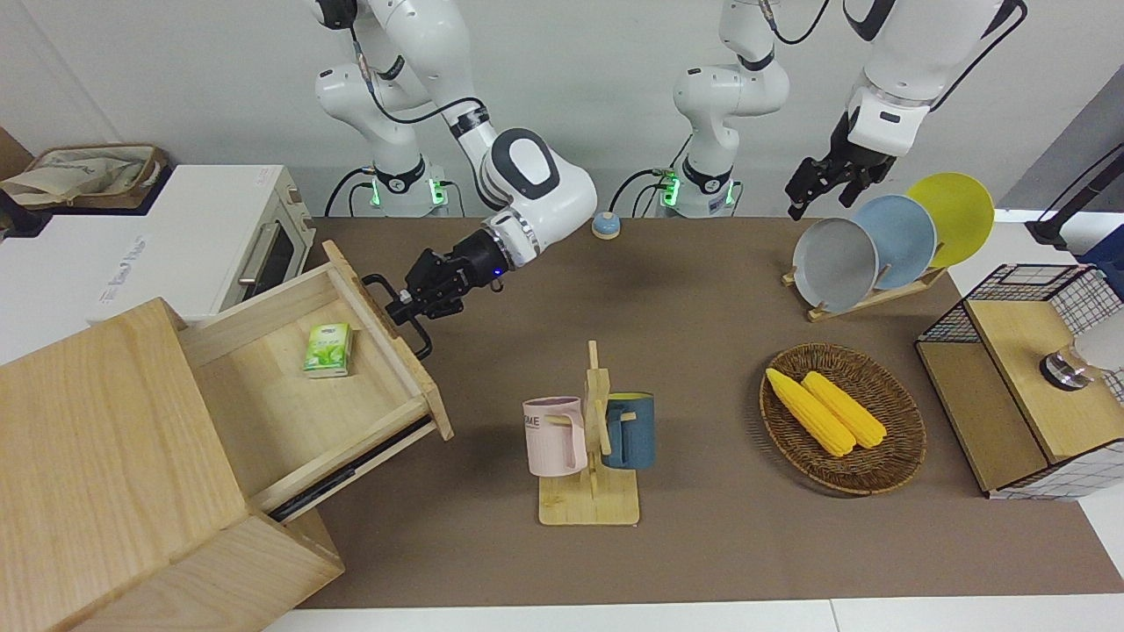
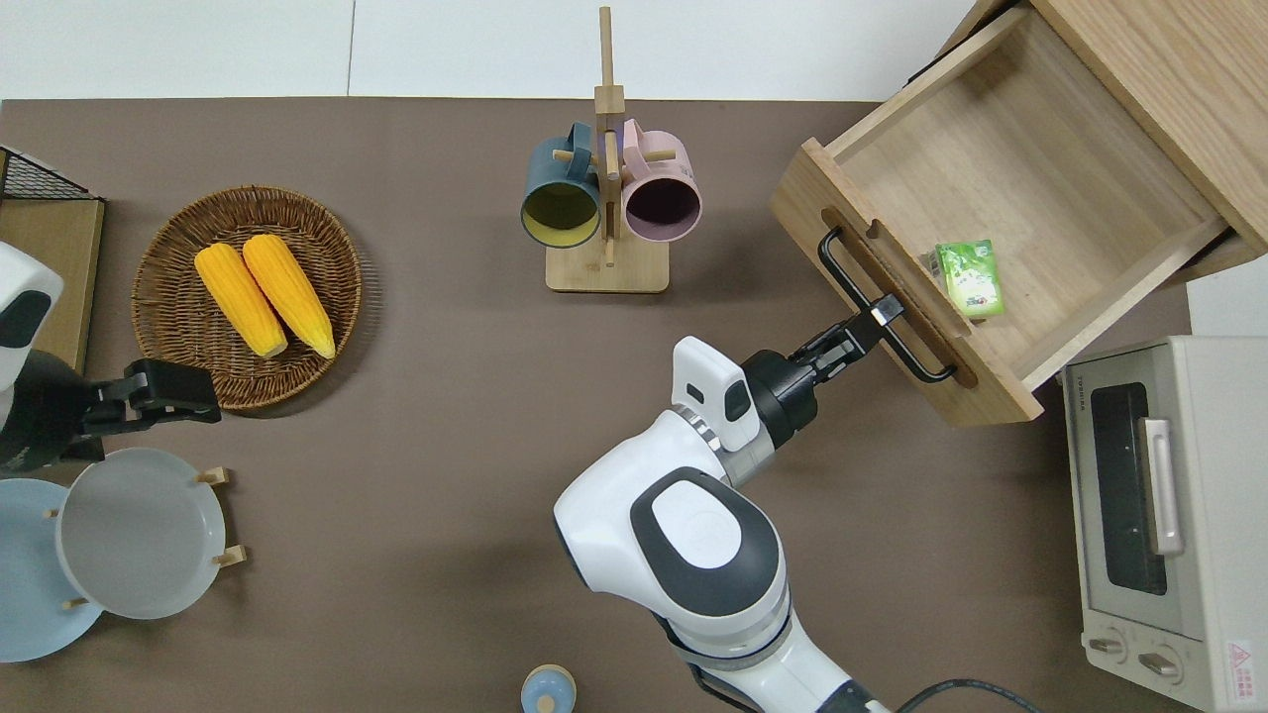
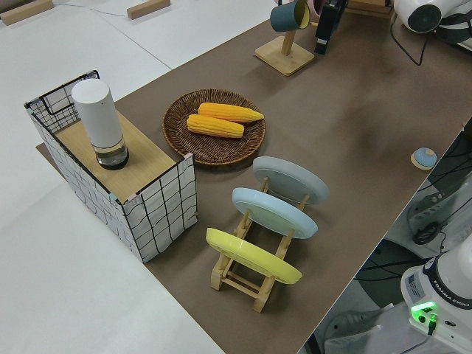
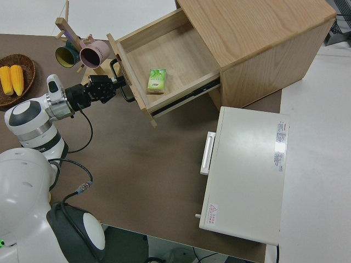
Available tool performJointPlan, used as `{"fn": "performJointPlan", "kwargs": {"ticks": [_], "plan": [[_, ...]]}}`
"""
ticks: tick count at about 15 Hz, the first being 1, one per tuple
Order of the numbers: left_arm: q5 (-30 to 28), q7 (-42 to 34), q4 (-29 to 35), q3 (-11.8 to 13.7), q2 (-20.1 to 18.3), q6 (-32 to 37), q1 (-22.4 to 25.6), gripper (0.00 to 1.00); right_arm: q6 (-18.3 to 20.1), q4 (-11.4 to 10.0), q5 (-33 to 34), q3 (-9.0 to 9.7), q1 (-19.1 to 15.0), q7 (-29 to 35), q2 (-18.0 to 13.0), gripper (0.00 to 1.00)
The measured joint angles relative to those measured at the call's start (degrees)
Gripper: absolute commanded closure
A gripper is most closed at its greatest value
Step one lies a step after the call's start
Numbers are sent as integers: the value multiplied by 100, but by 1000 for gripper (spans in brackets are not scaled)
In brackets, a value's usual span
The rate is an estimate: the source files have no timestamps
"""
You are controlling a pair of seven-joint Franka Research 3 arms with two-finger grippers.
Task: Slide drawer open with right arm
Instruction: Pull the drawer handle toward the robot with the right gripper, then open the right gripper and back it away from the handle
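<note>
With the cabinet at the right arm's end of the table, entries follow.

Drawer: wide shallow light-wood drawer (image 1: 299,386) stands pulled well out of the large pale wooden box cabinet (image 1: 105,474); its front panel faces the right pincer.

Handle: black metal bar handle (image 2: 877,307) on the drawer front, sitting between the pincer's fingers.

Right pincer: black two-finger gripper (image 1: 406,309) of the white jointed right arm (image 1: 527,189), blue light lit at the wrist, clenched on the bar handle near its middle.

Drawer contents: small green carton (image 1: 328,349) lies flat on the drawer floor, just inside the front panel, close to the pincer.

Oven: white toaster oven (image 2: 1164,515) stands beside the cabinet, nearer to the robots than the drawer.

Mug rack: wooden mug stand (image 1: 594,439) with a pink mug (image 1: 555,435) and a dark blue mug (image 1: 629,430), well apart from the pincer, toward the table's middle.

Basket: round wicker basket (image 1: 896,456) holding two yellow corn cobs (image 1: 825,411), toward the left arm's end.

Left arm: parked; whether its gripper (image 1: 821,183) is released or clenched, cannot tell.
</note>
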State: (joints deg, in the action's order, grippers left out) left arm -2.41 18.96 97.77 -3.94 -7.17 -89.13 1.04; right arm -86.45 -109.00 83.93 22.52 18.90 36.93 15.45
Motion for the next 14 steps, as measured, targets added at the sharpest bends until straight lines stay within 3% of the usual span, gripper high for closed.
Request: {"fn": "performJointPlan", "kwargs": {"ticks": [4, 6, 7, 8, 14], "plan": [[0, 0, 0, 0, 0, 0, 0, 7, 167, 60, -187, 129, 29, -8, 1, 750], [0, 0, 0, 0, 0, 0, 0, 7, 192, 74, -209, 140, 29, 1, 0, 496], [0, 0, 0, 0, 0, 0, 0, 7, 217, 83, -225, 150, 30, 5, 0, 297], [0, 0, 0, 0, 0, 0, 0, 7, 293, 97, -244, 177, 35, 8, -2, 14], [0, 0, 0, 0, 0, 0, 0, 7, 451, 127, -274, 219, 92, 9, -105, 11]]}}
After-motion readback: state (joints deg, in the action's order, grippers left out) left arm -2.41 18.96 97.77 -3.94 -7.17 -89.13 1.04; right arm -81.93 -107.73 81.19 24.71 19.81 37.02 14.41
